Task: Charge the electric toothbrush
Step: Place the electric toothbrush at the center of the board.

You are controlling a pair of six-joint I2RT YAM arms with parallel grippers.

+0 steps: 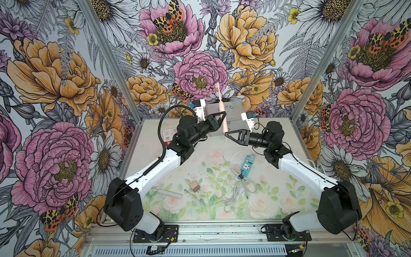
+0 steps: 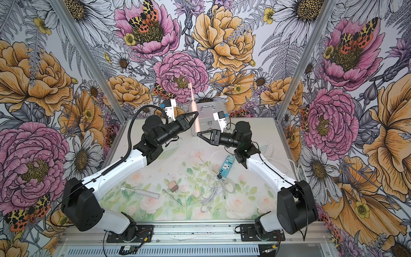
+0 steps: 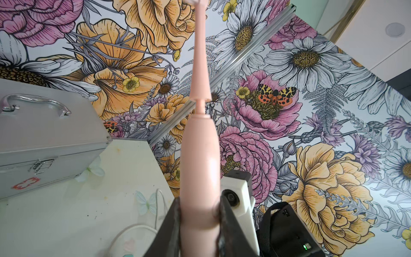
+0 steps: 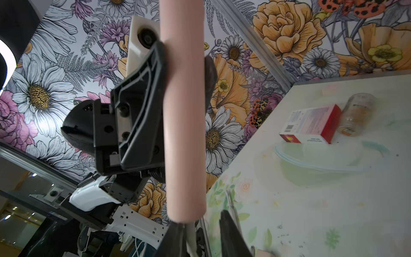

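Front of metal case (image 1: 234, 108): left gripper (image 1: 223, 115) clamped on pink toothbrush (image 1: 225, 124) handle, brush upright, head up. Right gripper (image 1: 226, 134) just under toothbrush base, jaws apart, thin white cable (image 4: 191, 233) running between them. Blue power strip (image 1: 248, 164) lies well forward of case, toward its right.

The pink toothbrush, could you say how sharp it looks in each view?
Both top views: the toothbrush is small, slightly soft; left wrist view: neck crisp, lower handle softer; right wrist view: handle close, soft-edged.
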